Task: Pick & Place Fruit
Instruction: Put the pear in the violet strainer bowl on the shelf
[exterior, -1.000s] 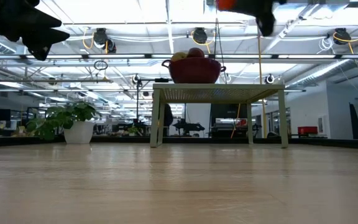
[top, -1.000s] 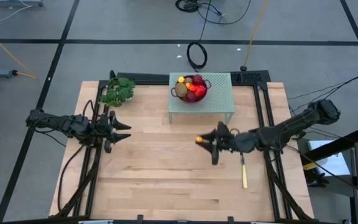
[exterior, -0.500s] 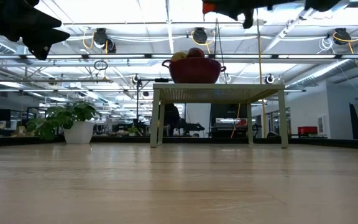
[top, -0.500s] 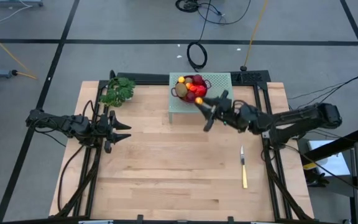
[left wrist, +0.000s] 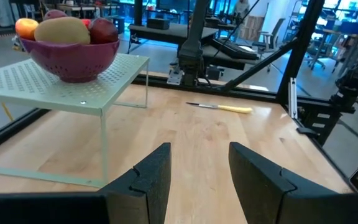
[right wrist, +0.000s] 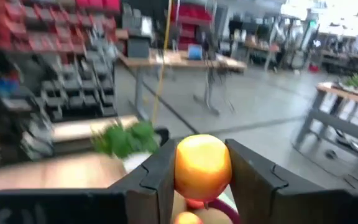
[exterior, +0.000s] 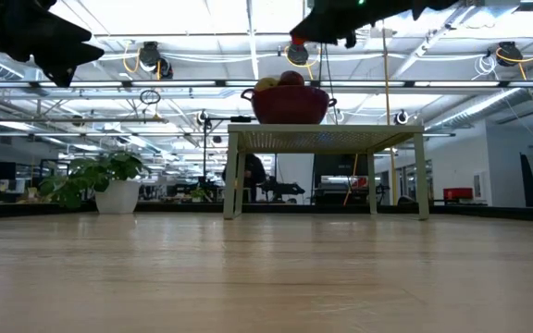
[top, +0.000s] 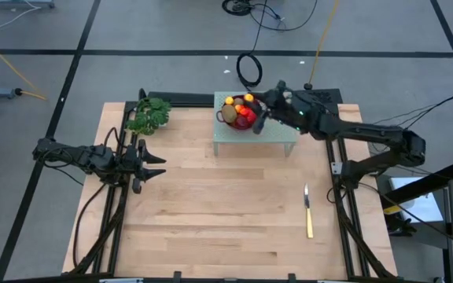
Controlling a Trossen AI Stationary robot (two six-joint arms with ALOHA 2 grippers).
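Observation:
My right gripper (top: 255, 106) hangs over the dark red bowl (top: 239, 118) of fruit and is shut on a small orange fruit (right wrist: 202, 165). That fruit also shows in the high view (top: 248, 98), above the bowl's far right rim. The bowl (exterior: 288, 104) stands on a pale green perforated stand (top: 283, 119). It holds several pieces: yellow-brown, red and dark red. My left gripper (top: 154, 165) waits at the table's left, open with nothing between its fingers (left wrist: 154, 180). My right gripper pinches the small orange fruit by its two sides (right wrist: 180, 168) between its two fingers. The fingers come level from the table's right side. The fruit is lifted clear, above the bowl.
A potted green plant (top: 149, 115) stands at the table's far left. A yellow-handled knife (top: 308, 214) lies on the wood near the right edge. The middle and near part of the tabletop (top: 219, 212) is bare wood.
My right gripper has carried the orange fruit from above the table's middle up and toward the far edge, ending over the bowl on the stand. Its wrist has rolled on the way. It has stayed shut on the fruit.

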